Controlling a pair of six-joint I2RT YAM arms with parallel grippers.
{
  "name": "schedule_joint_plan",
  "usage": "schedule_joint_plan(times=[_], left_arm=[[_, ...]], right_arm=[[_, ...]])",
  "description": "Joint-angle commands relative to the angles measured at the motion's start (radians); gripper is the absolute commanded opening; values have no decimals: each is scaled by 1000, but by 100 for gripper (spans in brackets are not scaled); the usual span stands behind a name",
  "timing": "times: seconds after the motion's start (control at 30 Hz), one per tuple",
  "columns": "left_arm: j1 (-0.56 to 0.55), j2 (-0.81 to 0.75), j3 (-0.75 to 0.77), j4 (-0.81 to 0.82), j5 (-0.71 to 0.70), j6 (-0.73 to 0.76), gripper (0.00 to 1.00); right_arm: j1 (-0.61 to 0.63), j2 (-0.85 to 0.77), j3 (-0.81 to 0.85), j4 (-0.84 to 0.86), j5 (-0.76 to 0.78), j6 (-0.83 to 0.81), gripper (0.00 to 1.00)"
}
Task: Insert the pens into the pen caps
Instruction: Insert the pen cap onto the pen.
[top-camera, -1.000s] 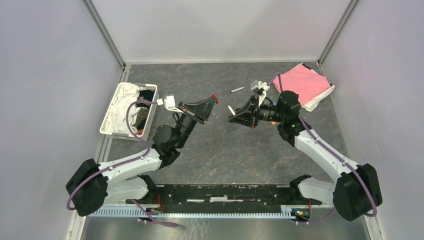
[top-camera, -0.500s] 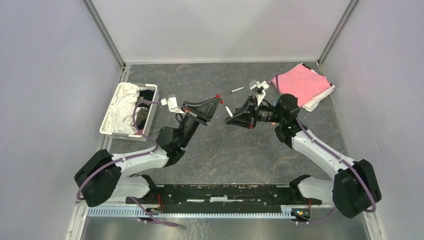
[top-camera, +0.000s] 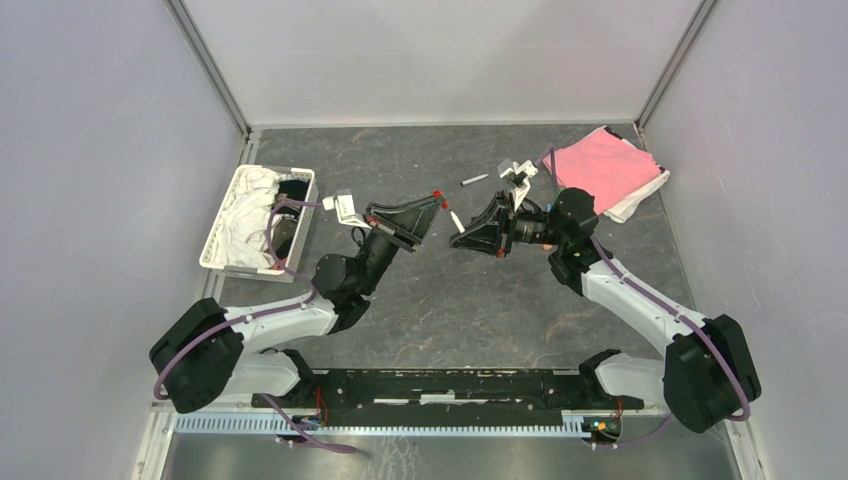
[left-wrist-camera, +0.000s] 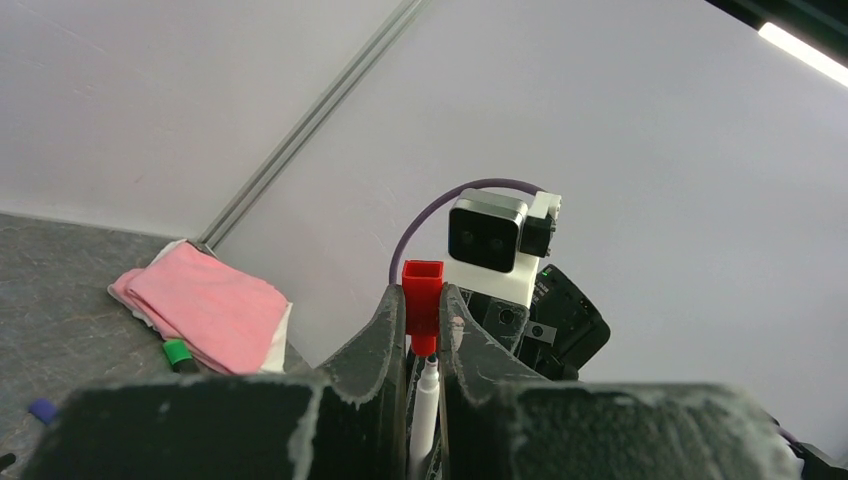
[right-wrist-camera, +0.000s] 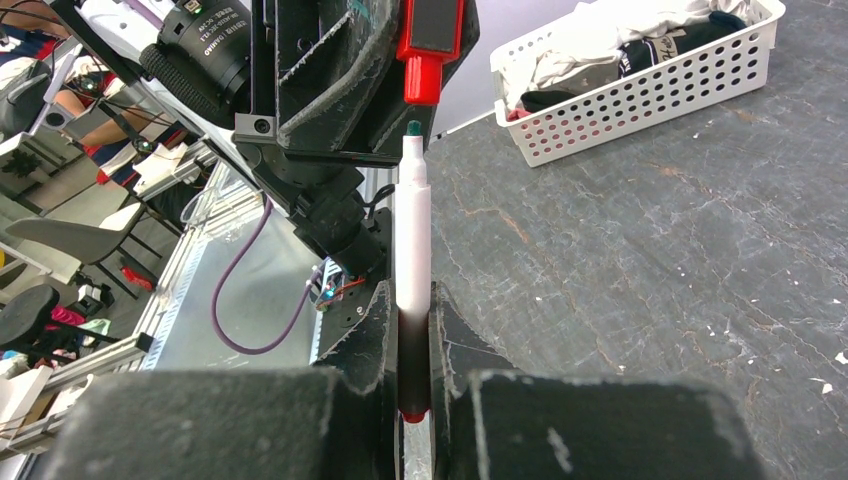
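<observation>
Left tool (left-wrist-camera: 423, 318) pinches the red cap (left-wrist-camera: 422, 290), right tool (right-wrist-camera: 413, 312) clamps a white-barrelled pen (right-wrist-camera: 412, 235) by its rear end, both held up over the middle of the tabletop (top-camera: 450, 300). Pen tip points at the cap, just short of it; white basket (top-camera: 214, 238) sits left, pink cloth (top-camera: 605, 165) far right.

We overlook all from high behind; our close wrist views face each other, sharing the red cap (left-wrist-camera: 422, 292) and white pen (right-wrist-camera: 413, 240)

Table with a loose pen on it lies between white basket (top-camera: 235, 270) and pink cloth (top-camera: 603, 168).
</observation>
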Motion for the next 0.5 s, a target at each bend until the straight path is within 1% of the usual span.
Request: schedule_joint_plan(times=[0.0, 0.47], left_arm=[[-1, 13, 12, 61, 22, -34, 2], [-2, 27, 20, 67, 43, -49, 2]], right_arm=[[5, 1, 4, 39, 4, 10, 0], [8, 3, 4, 33, 11, 6, 0]])
